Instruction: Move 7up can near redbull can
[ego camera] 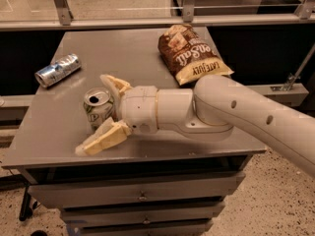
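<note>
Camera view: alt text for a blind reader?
The arm's end effector hangs open over a gray table, its fingers either side of an upright white can. A slim silver can lies on its side back left, a brown chip bag back right.

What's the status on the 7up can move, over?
Gripper at table front-left, fingers open around upright 7up can. Redbull can on its side, rear-left, apart. Chip bag off the path.

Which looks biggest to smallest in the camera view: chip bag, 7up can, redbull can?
Largest: chip bag.
7up can and redbull can look alike, the latter lying farther back: unranked.
Open tool brackets the 7up can.
</note>
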`<state>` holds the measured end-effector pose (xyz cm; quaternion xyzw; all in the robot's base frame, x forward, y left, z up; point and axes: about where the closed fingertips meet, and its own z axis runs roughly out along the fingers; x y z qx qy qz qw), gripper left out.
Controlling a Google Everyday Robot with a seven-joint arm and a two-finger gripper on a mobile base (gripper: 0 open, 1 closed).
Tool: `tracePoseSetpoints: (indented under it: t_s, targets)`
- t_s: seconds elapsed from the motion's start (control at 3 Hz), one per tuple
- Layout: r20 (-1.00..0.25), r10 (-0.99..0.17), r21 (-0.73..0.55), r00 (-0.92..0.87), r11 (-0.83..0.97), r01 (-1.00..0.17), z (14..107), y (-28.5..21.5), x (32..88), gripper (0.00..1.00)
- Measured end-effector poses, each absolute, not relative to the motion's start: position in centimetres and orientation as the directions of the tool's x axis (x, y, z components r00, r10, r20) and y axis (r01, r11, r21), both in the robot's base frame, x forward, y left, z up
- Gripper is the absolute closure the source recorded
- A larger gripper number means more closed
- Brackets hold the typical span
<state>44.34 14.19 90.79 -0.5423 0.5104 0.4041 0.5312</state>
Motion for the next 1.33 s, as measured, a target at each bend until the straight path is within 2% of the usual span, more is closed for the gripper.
tracePoseSetpoints:
  t_s: [0.33, 0.67, 1.33]
  targets:
    - [-0.982, -0.115, -0.164, 0.152, 0.102, -0.981, 90.1, 14.2, 45.2, 0.00]
    - [-0.982, -0.112, -0.164, 0.151, 0.114, -0.980, 89.6, 13.8, 45.8, 0.07]
    - [-0.980, -0.116, -0.179, 0.165, 0.129, -0.975, 90.2, 12.6, 46.8, 0.53]
